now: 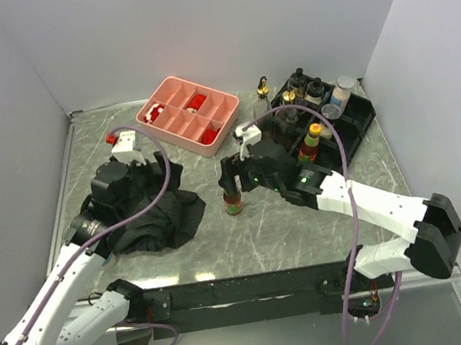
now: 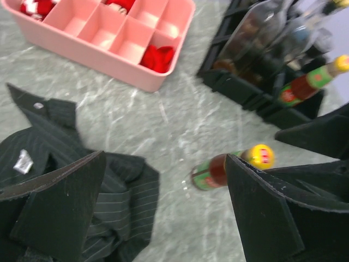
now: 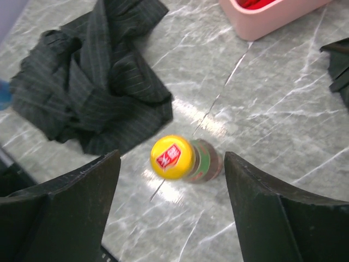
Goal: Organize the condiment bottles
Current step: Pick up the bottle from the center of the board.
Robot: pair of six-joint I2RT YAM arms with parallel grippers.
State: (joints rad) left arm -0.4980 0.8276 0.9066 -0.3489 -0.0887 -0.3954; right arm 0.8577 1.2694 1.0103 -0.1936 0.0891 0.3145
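Note:
A yellow-capped sauce bottle (image 1: 233, 201) stands upright on the marble table, apart from the rest. My right gripper (image 1: 231, 177) hangs just above it, open. In the right wrist view its cap (image 3: 172, 157) sits between the two fingers with a gap on each side. The other condiment bottles stand in or by a black rack (image 1: 361, 118) at the back right: another yellow-capped bottle (image 1: 312, 139), black-lidded jars (image 1: 315, 90), a pale shaker (image 1: 343, 89) and gold-spouted bottles (image 1: 263, 87). My left gripper (image 2: 163, 185) is open over the black cloth (image 1: 155, 212), holding nothing.
A pink compartment tray (image 1: 170, 91) with red pieces sits at the back centre. The crumpled black cloth (image 3: 98, 82) lies left of the lone bottle (image 2: 218, 170). White walls close in the table on three sides.

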